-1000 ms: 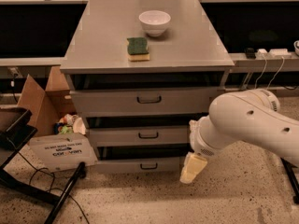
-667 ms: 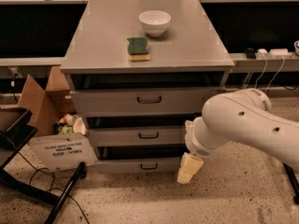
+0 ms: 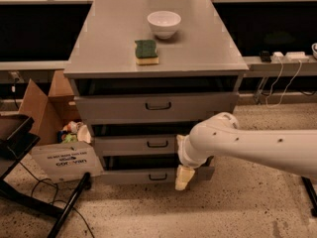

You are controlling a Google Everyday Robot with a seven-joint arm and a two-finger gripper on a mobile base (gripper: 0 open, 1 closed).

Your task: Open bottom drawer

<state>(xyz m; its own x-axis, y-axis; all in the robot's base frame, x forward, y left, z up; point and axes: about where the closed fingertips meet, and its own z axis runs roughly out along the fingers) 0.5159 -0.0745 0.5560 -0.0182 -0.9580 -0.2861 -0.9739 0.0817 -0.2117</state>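
Observation:
The grey cabinet has three drawers. The bottom drawer [image 3: 133, 176] is the lowest, with a slim grey front and a small dark bar handle [image 3: 158, 177]; a dark gap shows above its front. My gripper [image 3: 184, 177] hangs from the white arm [image 3: 247, 145], which reaches in from the right. Its pale tip sits just right of the bottom drawer's handle, in front of the drawer's right part. The arm hides the right end of the middle drawer.
On the cabinet top stand a white bowl [image 3: 164, 23] and a green and yellow sponge [image 3: 146, 51]. An open cardboard box [image 3: 54, 128] with rubbish stands at the left, next to a black stand leg [image 3: 69, 207] and cables. Plugs and cables lie at the right [image 3: 285, 58].
The arm and gripper have moved left across the cabinet front, closer to the bottom drawer's handle. The drawers look the same.

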